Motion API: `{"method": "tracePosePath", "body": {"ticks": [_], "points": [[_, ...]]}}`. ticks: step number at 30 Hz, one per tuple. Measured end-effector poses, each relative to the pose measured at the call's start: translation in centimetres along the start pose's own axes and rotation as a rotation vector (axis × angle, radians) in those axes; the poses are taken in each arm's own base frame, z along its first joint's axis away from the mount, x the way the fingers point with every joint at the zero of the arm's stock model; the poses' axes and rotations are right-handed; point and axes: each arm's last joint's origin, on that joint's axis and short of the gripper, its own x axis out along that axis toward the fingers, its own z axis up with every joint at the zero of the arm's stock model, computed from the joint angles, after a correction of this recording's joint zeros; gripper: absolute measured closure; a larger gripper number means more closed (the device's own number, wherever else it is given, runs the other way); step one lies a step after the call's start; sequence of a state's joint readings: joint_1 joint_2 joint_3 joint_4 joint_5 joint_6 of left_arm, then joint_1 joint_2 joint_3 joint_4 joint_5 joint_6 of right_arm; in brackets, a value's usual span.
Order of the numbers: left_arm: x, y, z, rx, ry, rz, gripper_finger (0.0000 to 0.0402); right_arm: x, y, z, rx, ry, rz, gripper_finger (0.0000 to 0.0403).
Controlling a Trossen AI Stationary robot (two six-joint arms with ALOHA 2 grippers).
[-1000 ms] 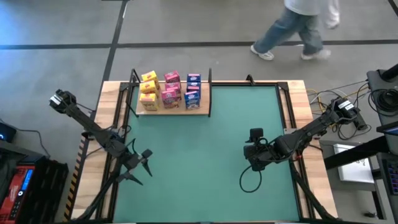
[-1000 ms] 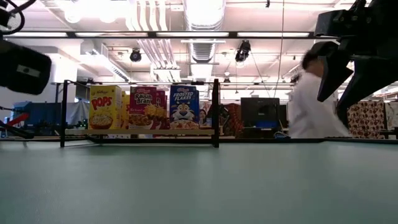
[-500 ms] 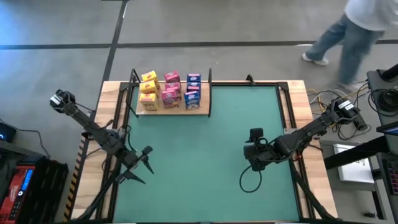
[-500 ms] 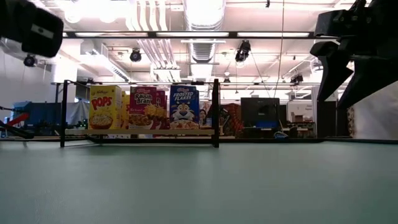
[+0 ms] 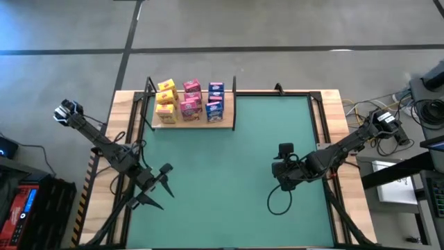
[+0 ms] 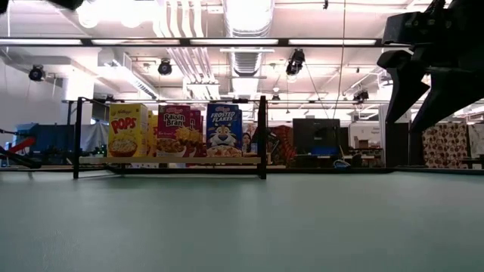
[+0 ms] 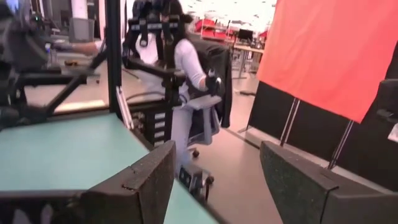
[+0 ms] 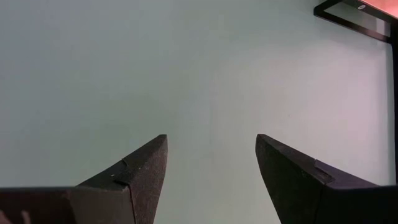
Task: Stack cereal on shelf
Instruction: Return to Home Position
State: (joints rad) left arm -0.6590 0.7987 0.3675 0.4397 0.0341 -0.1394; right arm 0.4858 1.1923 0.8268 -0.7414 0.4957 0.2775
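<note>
Since the cereal (image 5: 191,101) stands on the shelf (image 5: 195,124) at 11 o'clock, homing seems the step: left gripper (image 5: 158,186) at 8, right gripper (image 8: 211,143) at 4, fingers spread and empty, need only retract.

The shelf (image 5: 195,123) was a pale, matt wooden board with thin black metal uprights, and the cereal (image 5: 191,99) standing on it was smooth printed cardboard. In front of the shelf the green mat (image 5: 229,173) looked smooth and matt, framed by the bare light wood of the table (image 5: 338,125). The fingers (image 7: 142,182) of the left gripper (image 7: 216,157) and those of the right gripper (image 8: 211,148) were dark, matt and plastic-looking, with slightly rough, chipped edges.
</note>
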Motion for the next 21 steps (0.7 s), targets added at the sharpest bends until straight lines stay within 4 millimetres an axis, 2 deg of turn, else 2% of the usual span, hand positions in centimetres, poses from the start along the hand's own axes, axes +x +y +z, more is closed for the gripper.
{"method": "tracePosePath", "body": {"ticks": [4, 10, 15, 21], "points": [[1.4, -0.3, 2.5, 0.001, -0.039, -0.006, 0.0185, 0.0, 0.0, 0.0, 0.000, 0.000, 0.000, 0.0170], [4.2, -0.9, 7.5, 0.004, -0.129, -0.018, 0.0185, 0.0, 0.0, 0.0, 0.000, 0.000, 0.000, 0.0170], [7.1, -1.5, 12.5, 0.007, -0.226, -0.032, 0.0185, 0.0, 0.0, 0.0, 0.000, 0.000, 0.000, 0.0170], [11.2, -2.4, 19.7, 0.013, -0.384, -0.054, 0.0185, 0.0, 0.0, 0.0, 0.000, 0.000, 0.000, 0.0170]]}}
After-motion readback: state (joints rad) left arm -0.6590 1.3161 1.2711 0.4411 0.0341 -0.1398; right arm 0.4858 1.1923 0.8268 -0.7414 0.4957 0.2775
